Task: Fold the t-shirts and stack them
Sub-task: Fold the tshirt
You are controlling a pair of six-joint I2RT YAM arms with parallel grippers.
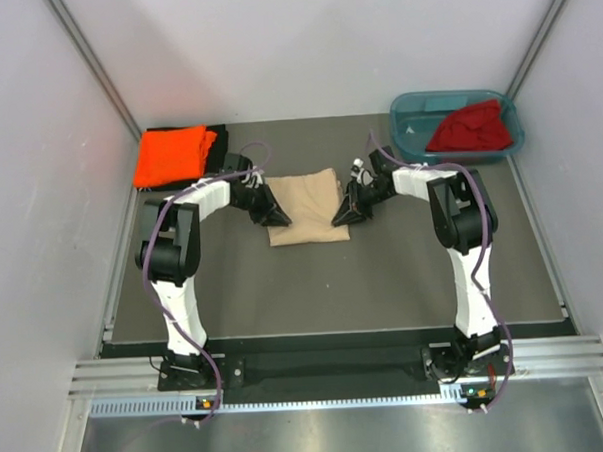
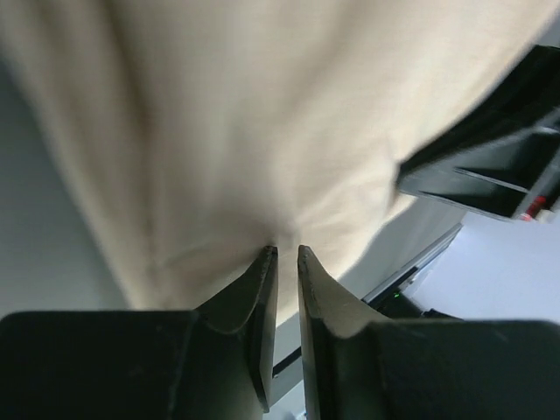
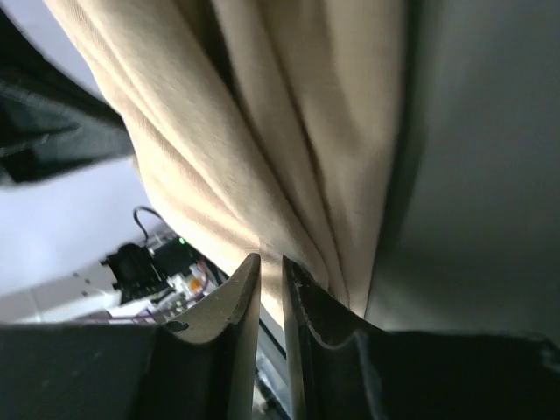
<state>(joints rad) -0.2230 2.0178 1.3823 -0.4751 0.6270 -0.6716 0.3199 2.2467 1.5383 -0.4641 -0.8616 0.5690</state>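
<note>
A folded beige-tan cloth t-shirt lies flat near the middle of the dark grey table, slightly toward the far side, with both arms bent in over its near half. The left gripper sits at the shirt's near left corner and the right gripper at its near right corner, the two facing each other across the cloth. Seen from the left wrist, the left gripper has its jaws drawn almost together, nipping the beige-tan fabric where the creases gather at the tips. From the right wrist, the right gripper is likewise nearly pressed together, folds of the shirt running down into the narrow slit. At the far left corner, a bright orange cloth t-shirt rests folded on a black cloth t-shirt. At the far right, a dark red cloth t-shirt is heaped inside a teal plastic tub.
</note>
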